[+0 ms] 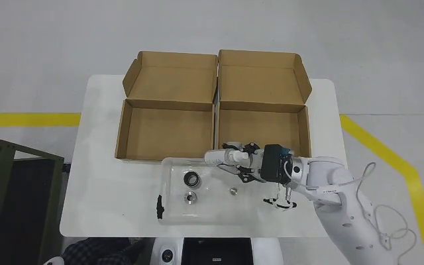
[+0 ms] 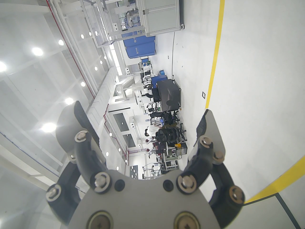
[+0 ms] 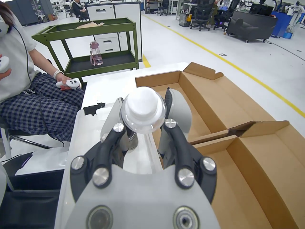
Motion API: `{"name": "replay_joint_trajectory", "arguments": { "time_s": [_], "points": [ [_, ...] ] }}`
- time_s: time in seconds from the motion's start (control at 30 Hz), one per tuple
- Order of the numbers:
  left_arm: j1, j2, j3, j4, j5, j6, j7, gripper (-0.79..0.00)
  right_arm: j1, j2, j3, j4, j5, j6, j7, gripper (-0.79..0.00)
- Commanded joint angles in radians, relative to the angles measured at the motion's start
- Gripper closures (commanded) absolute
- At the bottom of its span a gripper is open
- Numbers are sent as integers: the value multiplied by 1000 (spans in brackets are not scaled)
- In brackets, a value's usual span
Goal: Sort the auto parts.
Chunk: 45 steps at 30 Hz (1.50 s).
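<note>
White plastic, bottle-shaped with a narrower neck, the auto part (image 3: 143,114) is pinched in the right hand (image 3: 143,97) above the far rim of the clear plastic tray (image 1: 212,213), close to where two open brown cardboard boxes (image 1: 165,132) meet on the white table (image 1: 99,165). This looks like the carry-to-box step, so next it must clear a box wall and be released inside. The left hand (image 2: 142,110) is spread and holds nothing; the part's lower end hides behind the fingers (image 3: 178,110), and the dark ring (image 1: 193,177) and small metal bits (image 1: 191,197) in the tray are too small to identify.
</note>
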Motion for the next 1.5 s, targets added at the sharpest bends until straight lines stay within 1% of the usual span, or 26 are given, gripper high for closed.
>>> {"name": "replay_joint_trajectory", "arguments": {
  "time_s": [0.0,0.23,0.3,0.37,0.6,0.97,1.27,1.47],
  "points": [
    [0,0,0,0,0,0,0,-785,5,1,3,1,8,1,-4,0],
    [0,0,0,0,0,0,0,-785,24,2,9,6,22,13,-11,0],
    [0,0,0,0,0,0,0,-785,36,3,11,5,-14,28,16,0],
    [0,0,0,0,0,0,0,-785,44,2,-1,15,-17,40,16,0],
    [0,0,0,0,0,0,0,-785,99,-4,-27,97,-45,100,46,0],
    [0,0,0,0,0,0,0,-785,205,-8,-45,219,-72,151,130,0],
    [0,0,0,0,0,0,0,-785,298,-21,-107,336,-108,192,178,0],
    [0,0,0,0,0,0,0,-785,356,-32,-154,413,-123,196,202,0]
  ]
}}
